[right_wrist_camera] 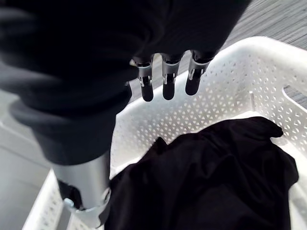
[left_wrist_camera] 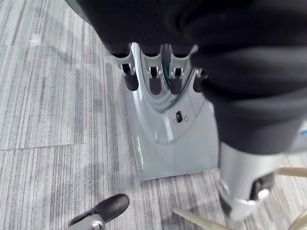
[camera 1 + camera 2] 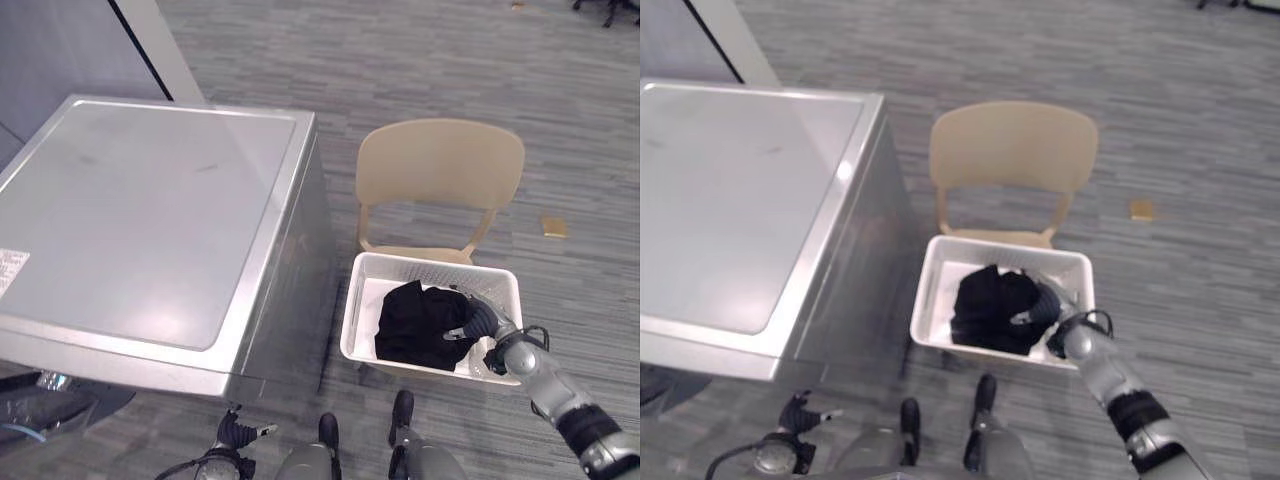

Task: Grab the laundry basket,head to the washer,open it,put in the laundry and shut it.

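White perforated basket (image 3: 431, 270) sits on the seat of a tan chair (image 3: 440, 165) and beside the right flank of the washer (image 3: 150, 220). The washer's flat silver lid faces up at the left of the head views; a white label (image 3: 10, 268) sits near its left edge. A black garment (image 3: 420, 322) lies bunched inside the basket, covering most of the bottom, with some white floor of the basket bare along the washer side. Right hand (image 3: 478, 318) reaches down into the basket at its right end and hangs just over the cloth; in the right wrist view its fingers (image 1: 165, 81) point straight out over the basket's far wall, not curled, with nothing between them, so the hand is released and the cloth not gripped. Left hand (image 2: 151, 72) shows in its own wrist view low near the carpet, fingers extended and loose, holding nothing, aimed at the washer's grey front panel. A small tan scrap (image 3: 553, 226) lies on the carpet, well apart to the right of the chair.
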Robot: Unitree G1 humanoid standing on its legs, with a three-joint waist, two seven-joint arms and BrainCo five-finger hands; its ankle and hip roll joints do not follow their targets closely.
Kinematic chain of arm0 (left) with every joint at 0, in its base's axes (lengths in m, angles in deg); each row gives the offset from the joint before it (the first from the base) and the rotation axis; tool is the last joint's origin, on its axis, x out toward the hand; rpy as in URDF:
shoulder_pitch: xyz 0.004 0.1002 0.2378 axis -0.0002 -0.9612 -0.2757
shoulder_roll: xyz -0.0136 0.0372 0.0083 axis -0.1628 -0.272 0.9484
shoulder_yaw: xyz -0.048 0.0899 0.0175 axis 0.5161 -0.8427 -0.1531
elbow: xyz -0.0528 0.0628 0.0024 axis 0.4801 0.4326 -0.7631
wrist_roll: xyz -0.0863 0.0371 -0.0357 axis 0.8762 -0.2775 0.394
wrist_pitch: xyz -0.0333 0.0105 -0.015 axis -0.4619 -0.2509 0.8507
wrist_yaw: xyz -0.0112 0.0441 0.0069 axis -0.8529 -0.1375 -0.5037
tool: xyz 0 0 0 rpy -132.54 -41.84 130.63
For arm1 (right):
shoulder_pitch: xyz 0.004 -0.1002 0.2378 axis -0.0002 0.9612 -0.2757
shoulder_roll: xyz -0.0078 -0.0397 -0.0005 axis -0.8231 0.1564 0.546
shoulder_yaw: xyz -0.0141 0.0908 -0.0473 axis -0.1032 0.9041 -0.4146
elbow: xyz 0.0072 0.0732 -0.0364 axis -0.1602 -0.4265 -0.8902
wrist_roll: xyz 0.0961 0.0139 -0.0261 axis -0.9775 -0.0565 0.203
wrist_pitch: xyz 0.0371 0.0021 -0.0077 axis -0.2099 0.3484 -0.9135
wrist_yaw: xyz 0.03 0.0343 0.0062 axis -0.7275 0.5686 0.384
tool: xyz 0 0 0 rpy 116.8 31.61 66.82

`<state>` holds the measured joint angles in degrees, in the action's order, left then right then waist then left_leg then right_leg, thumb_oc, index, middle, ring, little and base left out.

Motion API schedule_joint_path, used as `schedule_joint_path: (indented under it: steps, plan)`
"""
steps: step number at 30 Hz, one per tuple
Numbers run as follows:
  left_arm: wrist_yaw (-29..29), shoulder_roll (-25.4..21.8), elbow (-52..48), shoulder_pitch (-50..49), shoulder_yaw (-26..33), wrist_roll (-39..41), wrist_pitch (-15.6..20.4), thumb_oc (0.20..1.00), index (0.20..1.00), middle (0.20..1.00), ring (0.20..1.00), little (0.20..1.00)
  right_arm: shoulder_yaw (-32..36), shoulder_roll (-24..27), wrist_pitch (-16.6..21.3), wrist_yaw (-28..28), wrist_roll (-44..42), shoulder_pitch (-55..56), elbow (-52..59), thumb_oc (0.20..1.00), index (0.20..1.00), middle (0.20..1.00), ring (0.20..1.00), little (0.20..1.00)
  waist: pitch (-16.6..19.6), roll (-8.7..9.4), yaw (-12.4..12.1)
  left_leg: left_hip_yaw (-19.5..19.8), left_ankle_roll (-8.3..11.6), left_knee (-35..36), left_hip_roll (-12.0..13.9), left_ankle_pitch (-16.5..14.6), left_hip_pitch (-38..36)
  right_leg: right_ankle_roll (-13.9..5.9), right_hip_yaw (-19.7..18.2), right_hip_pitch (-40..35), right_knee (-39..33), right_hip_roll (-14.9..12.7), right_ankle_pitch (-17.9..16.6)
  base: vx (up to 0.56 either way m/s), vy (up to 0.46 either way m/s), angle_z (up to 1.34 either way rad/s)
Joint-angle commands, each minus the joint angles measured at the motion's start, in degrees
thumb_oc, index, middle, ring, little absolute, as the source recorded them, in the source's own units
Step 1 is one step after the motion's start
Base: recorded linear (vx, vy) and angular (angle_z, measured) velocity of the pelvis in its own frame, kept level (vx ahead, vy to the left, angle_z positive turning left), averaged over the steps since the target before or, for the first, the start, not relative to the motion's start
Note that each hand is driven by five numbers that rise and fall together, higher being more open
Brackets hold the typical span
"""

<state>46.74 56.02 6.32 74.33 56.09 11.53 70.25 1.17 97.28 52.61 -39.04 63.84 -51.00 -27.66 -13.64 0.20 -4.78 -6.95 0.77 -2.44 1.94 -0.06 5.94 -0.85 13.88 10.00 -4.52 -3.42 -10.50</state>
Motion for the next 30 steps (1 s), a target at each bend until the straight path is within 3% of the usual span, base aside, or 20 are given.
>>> schedule_joint_path:
  steps: [1,4,9,10,16,23,27,30]
  plan:
    - [1.1,-2.9,-0.7,2.8,-0.4,3.7,2.4,1.000,1.000,1.000,1.000,1.000,-5.3,2.3,0.7,2.5,2.9,-5.8,-3.8,1.000,1.000,1.000,1.000,1.000,-2.4,0.14,-0.9,5.6,3.60,1.4,2.2,4.8,7.1,-4.94,1.0,-0.4,10.0,-2.8,15.2,-0.12,-0.054,0.36]
    - [2.8,-3.9,-0.8,6.1,-1.9,7.2,3.7,1.000,1.000,1.000,1.000,1.000,-11.6,1.7,-0.7,4.1,4.3,-17.1,-15.2,1.000,1.000,1.000,1.000,1.000,-5.0,-1.69,-3.5,7.3,4.30,2.2,2.4,6.9,11.5,-4.50,1.9,5.2,12.4,-2.9,15.1,-0.13,-0.016,0.40]
    - [3.8,-4.1,0.3,10.0,-3.9,9.7,4.4,1.000,1.000,1.000,1.000,1.000,-14.2,-0.7,-2.9,5.6,3.7,-26.2,-28.1,1.000,1.000,1.000,1.000,1.000,-6.7,-3.49,-5.5,8.4,4.49,3.2,2.1,8.5,15.1,-4.30,2.5,9.9,14.2,-3.6,14.8,-0.05,0.037,0.21]
    - [3.9,-3.9,0.4,11.2,-4.3,10.5,4.5,1.000,1.000,1.000,1.000,1.000,-14.5,-1.0,-3.0,6.0,3.2,-28.2,-30.1,0.200,0.200,0.200,0.200,0.200,-7.0,-3.80,-5.9,8.4,4.51,3.4,1.9,8.8,15.6,-4.42,2.4,10.3,14.0,-3.7,14.6,-0.02,0.050,0.08]
    - [4.2,-3.3,-0.9,10.5,-4.3,10.9,4.2,1.000,1.000,1.000,1.000,1.000,-9.0,-1.0,-3.0,6.6,-4.3,-25.4,-22.2,0.200,0.200,0.200,0.200,0.200,-7.0,-3.19,-5.4,8.1,4.41,4.0,1.4,8.8,15.2,-4.84,2.2,9.4,12.9,-3.9,14.1,0.03,0.069,0.06]
    - [3.2,-2.4,-3.2,6.9,-1.6,8.2,2.6,1.000,1.000,1.000,1.000,1.000,3.5,0.5,0.8,7.6,-11.8,-11.8,4.8,0.200,0.200,0.200,0.200,0.200,-4.9,0.30,-2.2,6.9,2.82,3.2,0.5,4.5,9.6,-6.21,0.8,3.1,10.5,-4.8,13.3,0.07,0.094,-0.01]
    - [2.3,-2.4,-3.6,4.8,0.9,6.4,1.5,1.000,1.000,1.000,1.000,1.000,9.0,-1.0,3.4,4.8,-13.9,-3.6,18.5,0.200,0.200,0.200,0.200,0.200,-3.1,1.97,-0.4,5.0,1.65,2.4,0.1,2.1,5.8,-7.54,-0.2,0.2,10.0,-5.6,12.4,0.07,0.117,-0.22]
    - [1.6,-2.6,-4.3,4.0,1.2,5.3,0.9,1.000,1.000,1.000,1.000,1.000,11.1,-2.4,4.3,1.8,-16.0,1.1,26.0,0.200,0.200,0.200,0.200,0.200,-2.2,2.09,0.4,4.0,1.04,2.1,0.3,1.4,3.3,-8.19,-1.9,-0.6,13.0,-5.7,13.7,0.01,0.111,-0.61]
